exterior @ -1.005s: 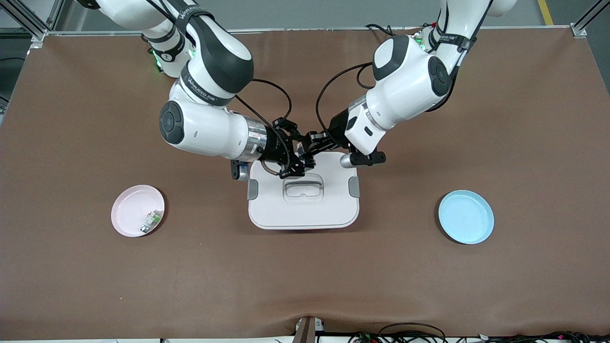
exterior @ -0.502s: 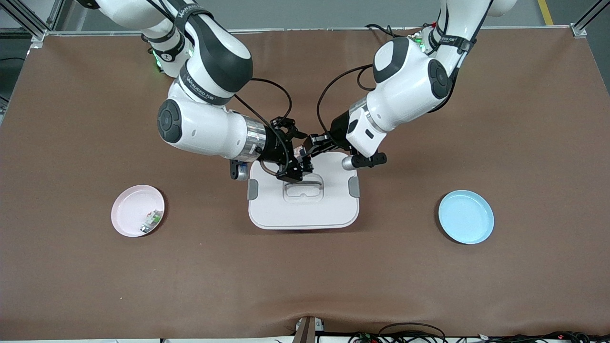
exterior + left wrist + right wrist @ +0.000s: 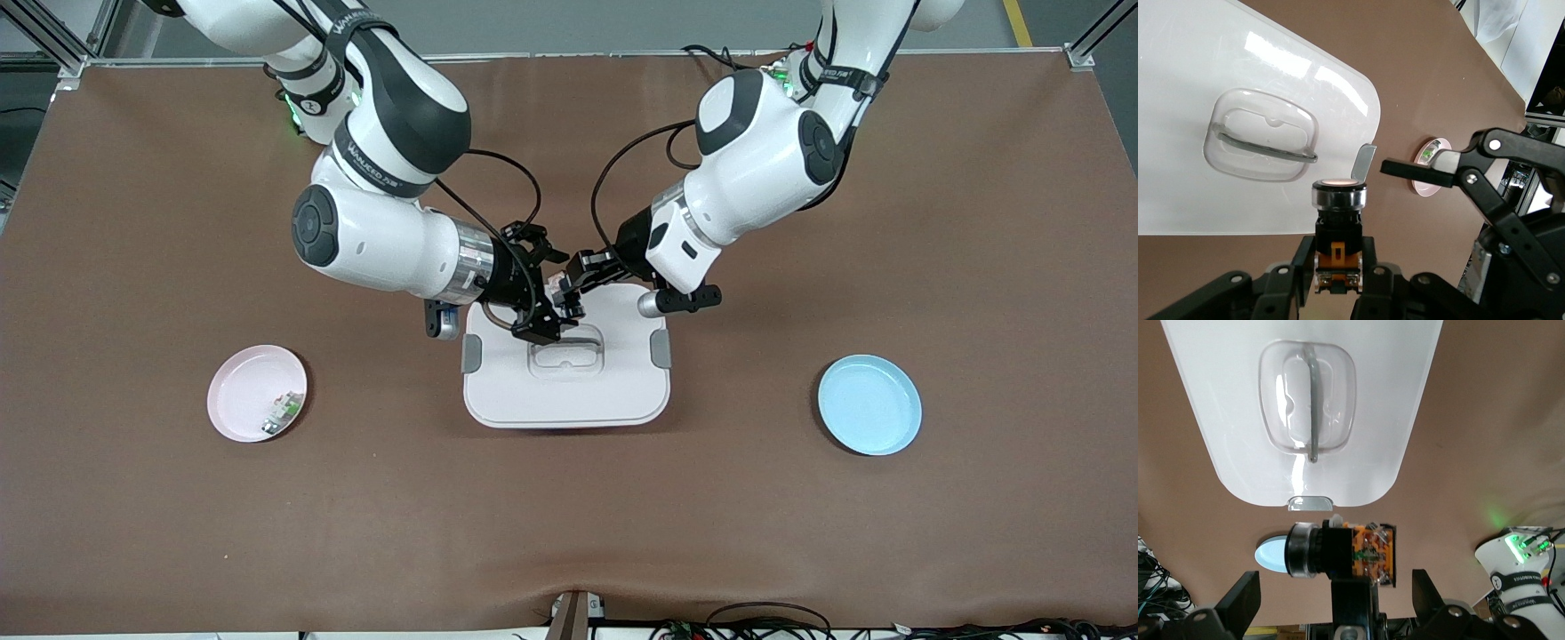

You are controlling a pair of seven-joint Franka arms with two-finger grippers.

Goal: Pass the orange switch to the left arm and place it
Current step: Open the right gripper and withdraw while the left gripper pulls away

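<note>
A: Brown worktop (image 3: 569,516), pink plate (image 3: 233,396) toward the right arm's end, blue plate (image 3: 869,404) toward the left arm's, box (image 3: 565,391) between them. What changed?

B: Over the box's farther edge, the right end effector (image 3: 548,313) has just spread its fingers wide and let go. The left end effector (image 3: 573,289) is clamped on the switch (image 3: 1338,200).

A: So the handover is done?

B: Looks so. The switch sits gripped by its body, orange face outward, between the right fingers without touching them.
</note>
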